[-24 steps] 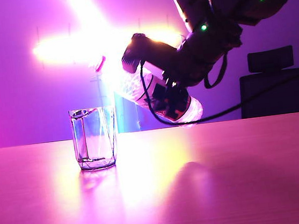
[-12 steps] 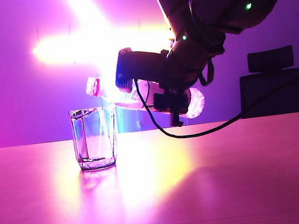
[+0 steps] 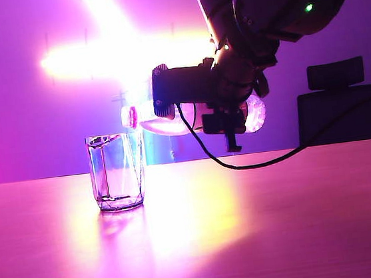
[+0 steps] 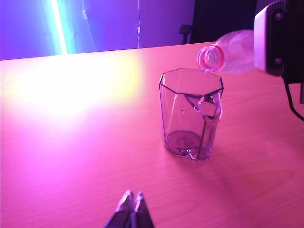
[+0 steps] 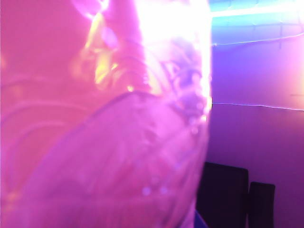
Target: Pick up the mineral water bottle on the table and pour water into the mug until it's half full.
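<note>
The exterior view shows the right gripper [image 3: 226,111] up in the air, above the table [image 3: 282,222]. It is pinching the mineral water bottle [image 3: 163,123] around its middle. The bottle lies almost flat on its side. Its open mouth, with the pinkish ring, points toward the mug [image 3: 116,172] and sits just above the mug's rim, on the side nearer the arm. I cannot see any water falling. The mug stands upright on the table and looks nearly empty.

In the left wrist view, the mug [image 4: 191,114] is a clear glass with flat, angled sides. The bottle's mouth [image 4: 210,58] hangs just over its far edge. The left gripper [image 4: 131,209] is low over the table, well apart from the mug, with its two tips pressed together and nothing between them.

The right wrist view is filled by the bottle [image 5: 123,142], very close and blurry in pink light. No label words or brand can be read in any view. A dark chair [image 3: 342,104] stands behind the table.
</note>
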Action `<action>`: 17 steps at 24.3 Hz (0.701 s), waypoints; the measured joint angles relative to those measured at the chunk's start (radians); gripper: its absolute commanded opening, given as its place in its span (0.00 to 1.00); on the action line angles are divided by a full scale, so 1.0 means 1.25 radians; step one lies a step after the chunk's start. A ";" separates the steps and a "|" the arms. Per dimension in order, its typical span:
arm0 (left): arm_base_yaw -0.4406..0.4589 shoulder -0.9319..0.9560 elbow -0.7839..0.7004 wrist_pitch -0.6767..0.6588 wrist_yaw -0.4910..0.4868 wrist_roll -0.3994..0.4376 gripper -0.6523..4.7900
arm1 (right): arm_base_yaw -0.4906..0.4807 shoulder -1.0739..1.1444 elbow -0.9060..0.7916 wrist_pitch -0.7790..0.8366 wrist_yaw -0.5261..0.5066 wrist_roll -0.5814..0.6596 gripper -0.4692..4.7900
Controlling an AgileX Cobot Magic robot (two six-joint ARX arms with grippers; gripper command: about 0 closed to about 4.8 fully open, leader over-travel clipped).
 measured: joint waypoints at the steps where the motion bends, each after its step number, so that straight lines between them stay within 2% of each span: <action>1: 0.000 0.000 0.000 0.000 0.000 0.000 0.12 | 0.000 0.000 0.000 0.000 0.000 -0.012 0.52; 17: 0.000 0.000 0.000 0.000 0.000 0.000 0.12 | 0.004 0.000 0.000 0.070 0.055 -0.119 0.52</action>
